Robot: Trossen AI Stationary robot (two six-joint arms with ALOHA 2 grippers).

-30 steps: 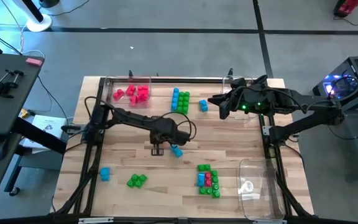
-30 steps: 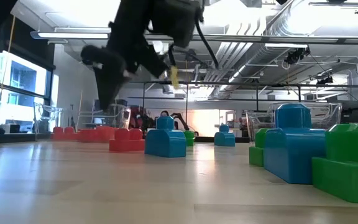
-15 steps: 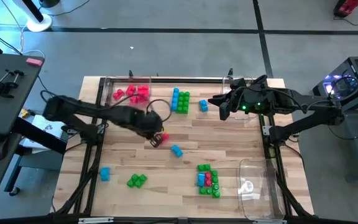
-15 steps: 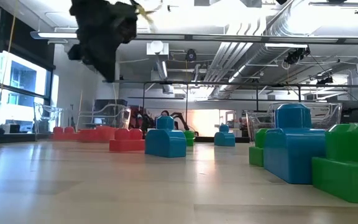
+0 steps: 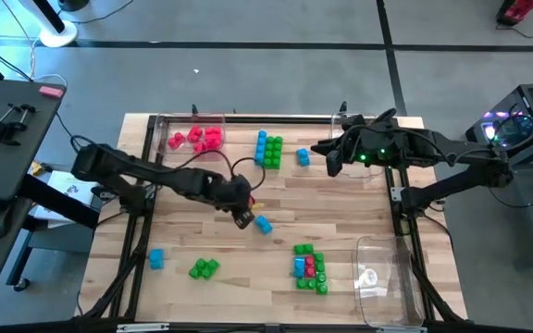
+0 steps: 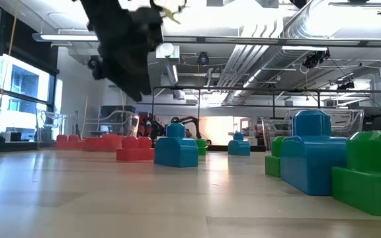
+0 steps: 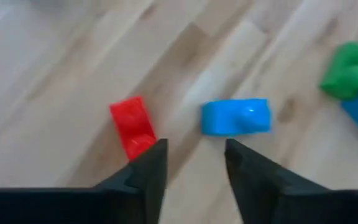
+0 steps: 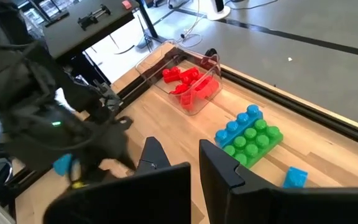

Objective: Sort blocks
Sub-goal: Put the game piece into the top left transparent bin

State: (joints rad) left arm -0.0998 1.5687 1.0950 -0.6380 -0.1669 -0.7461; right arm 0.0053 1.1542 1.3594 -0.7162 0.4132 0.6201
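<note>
Left gripper (image 5: 241,218) shifted toward blue block (image 5: 263,225), fingers spread, empty; right fingers (image 8: 219,163) pressed together, tips in view.

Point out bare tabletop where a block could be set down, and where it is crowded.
Free: the middle strip between the lone blue block and the right pincer. Crowded: the mixed pile beside the empty clear tray.

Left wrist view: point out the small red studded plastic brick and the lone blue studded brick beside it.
Small red studded plastic brick (image 7: 132,126), left wrist view, middle of its upper face.
Lone blue studded brick (image 7: 235,116), left wrist view, centre of its top.
</note>
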